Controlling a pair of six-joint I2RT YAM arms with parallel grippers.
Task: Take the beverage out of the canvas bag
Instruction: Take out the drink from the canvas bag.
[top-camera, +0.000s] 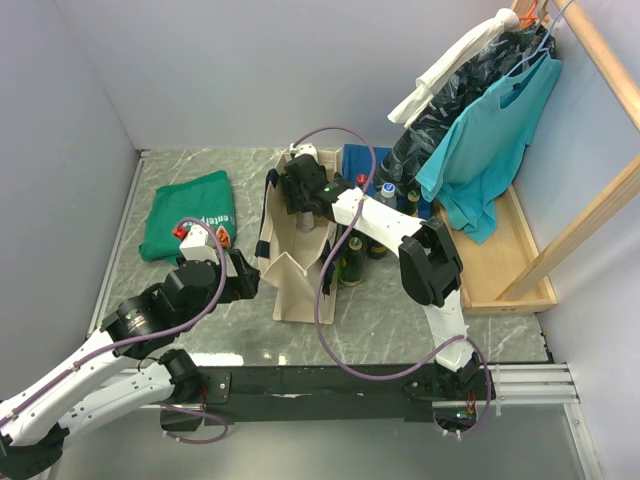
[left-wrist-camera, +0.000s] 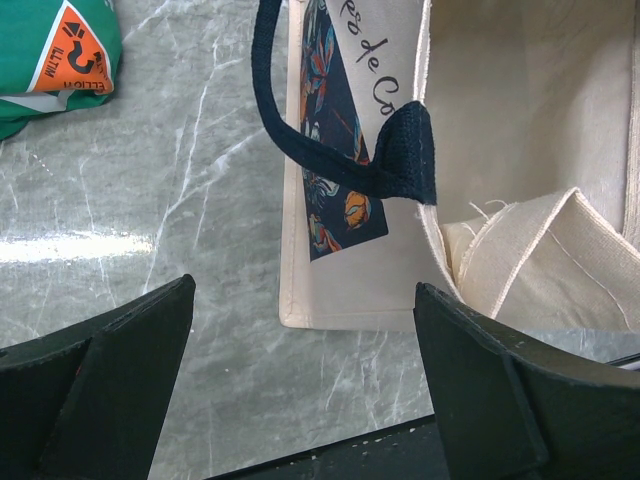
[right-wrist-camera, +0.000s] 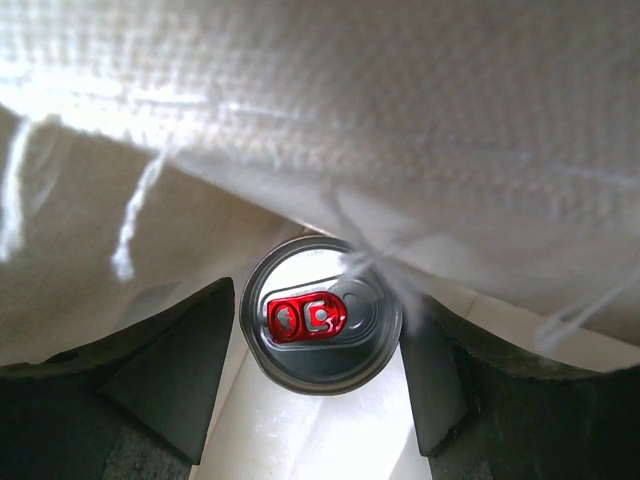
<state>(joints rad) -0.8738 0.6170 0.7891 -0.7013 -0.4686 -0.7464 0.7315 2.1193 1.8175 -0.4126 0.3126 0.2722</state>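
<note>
Top view first: the right arm is stretched forward over the table and bent back left at the elbow, with the right gripper poked down into the open mouth of the canvas bag. You can't see its fingers from up here, they're hidden in the bag. The left arm comes in low from the near left corner, and the left gripper sits just beside the bag's left wall. The bag is mid-table, between a folded green T-shirt and some bottles.

Left wrist cam: the left gripper has its fingers spread wide, holding nothing, aimed at the bag's near corner with the navy handle draped over it. Bare marble table lies under it.

Right wrist cam shows the drink: a can with a red pull tab, down inside the bag, canvas folded over it. The right gripper has a finger on each side of the can, tight up against its rim. Can't tell if they're actually squeezing it or just alongside.
</note>
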